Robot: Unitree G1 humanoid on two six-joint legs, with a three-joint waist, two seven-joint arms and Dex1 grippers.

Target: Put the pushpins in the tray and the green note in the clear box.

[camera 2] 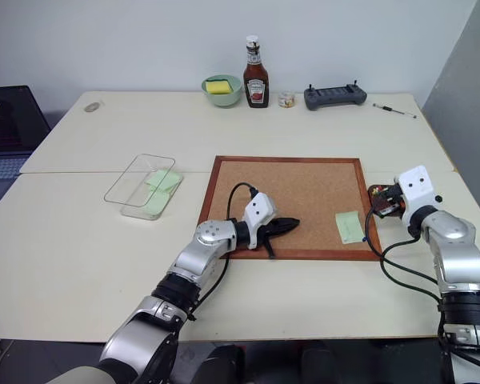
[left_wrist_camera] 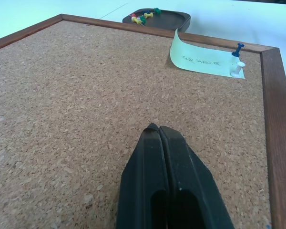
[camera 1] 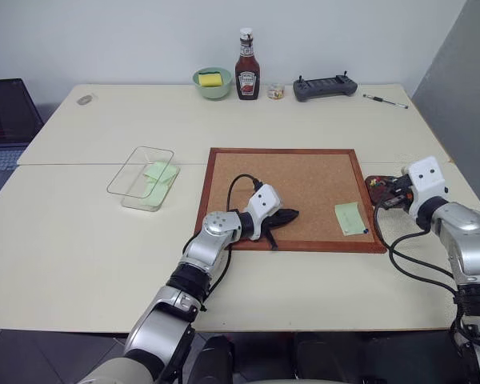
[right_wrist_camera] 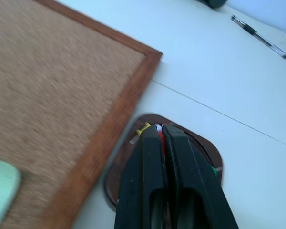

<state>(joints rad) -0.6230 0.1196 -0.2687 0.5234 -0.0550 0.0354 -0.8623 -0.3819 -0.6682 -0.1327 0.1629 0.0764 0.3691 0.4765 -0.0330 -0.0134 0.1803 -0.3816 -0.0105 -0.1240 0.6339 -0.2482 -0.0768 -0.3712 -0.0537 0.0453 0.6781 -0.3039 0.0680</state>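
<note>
- The corkboard with its wooden frame lies flat on the pale table, and I use it as the landmark.
- The green note lies on the cork in the board's near right corner. A blue pushpin and a white pin stand at one end of the note.
- The tray, dark reddish-brown, sits on the table just beside the board's right edge, with multicoloured pins inside it.
- The clear box stands on the table to the left of the board, apart from the frame. Pale green papers lie in it.
- The left gripper is over the cork near the board's front edge, pointing across the board to the right. Its two black fingers are pressed together with no gap, and nothing is between them.
- The right gripper is over the tray, just off the board's right edge. Its jaws are nearly together, and a thin red thing shows in the narrow slit between the tips; it looks like the red pushpin, pinched there.
- A yellow pin lies in the tray close to those fingertips.
- Behind the board, at the far edge of the table, stand a green bowl with a yellow sponge, a ketchup bottle, a dark controller and a pen.
</note>
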